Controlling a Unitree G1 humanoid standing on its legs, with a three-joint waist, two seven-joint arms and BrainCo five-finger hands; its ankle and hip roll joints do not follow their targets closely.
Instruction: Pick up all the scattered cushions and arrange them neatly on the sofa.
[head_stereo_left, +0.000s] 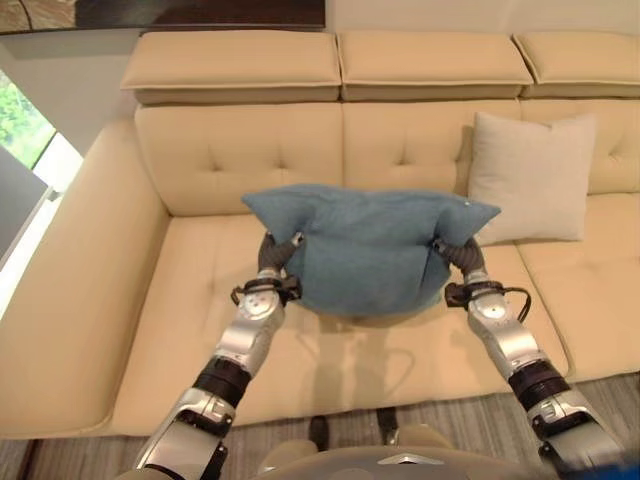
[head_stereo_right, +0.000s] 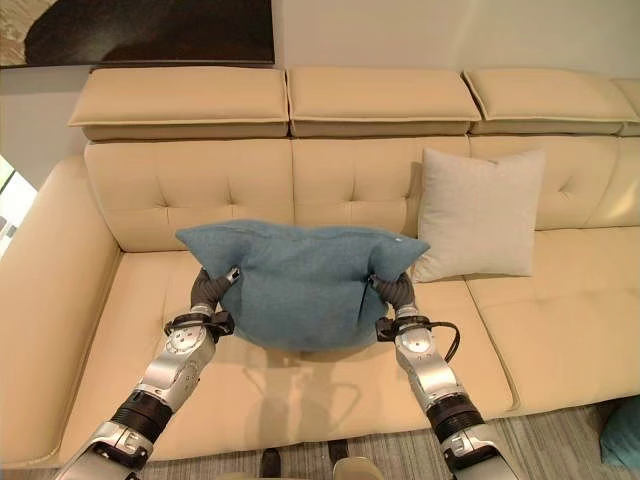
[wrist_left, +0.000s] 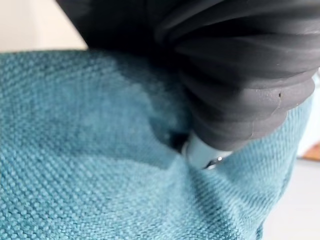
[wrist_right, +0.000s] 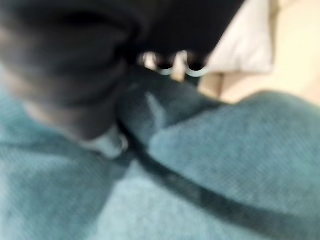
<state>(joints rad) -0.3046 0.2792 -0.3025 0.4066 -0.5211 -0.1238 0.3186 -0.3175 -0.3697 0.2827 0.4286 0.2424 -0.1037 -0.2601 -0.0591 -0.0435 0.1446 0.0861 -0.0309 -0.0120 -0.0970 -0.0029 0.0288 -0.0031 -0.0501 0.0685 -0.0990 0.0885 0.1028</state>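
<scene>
Teal woven-fabric cushion (head_stereo_left: 368, 250) hangs above the cream leather sofa (head_stereo_left: 250, 150) seat, pinched at its two upper corners between the left robot hand (head_stereo_left: 276, 253) and the right robot hand (head_stereo_left: 457, 255). Both robot hands curl into the fabric. Beige square pillow (head_stereo_left: 530, 176) leans on the backrest, beside the right robot hand.

One cushion (head_stereo_right: 300, 285) hangs mid-frame over the sofa (head_stereo_right: 180, 190) seat, with the left robot hand (head_stereo_right: 210, 285) at its left edge and the right robot hand (head_stereo_right: 395, 288) at its right (fingers buried in fabric). A second cushion (head_stereo_right: 478, 212) leans on the backrest, upper right.
</scene>
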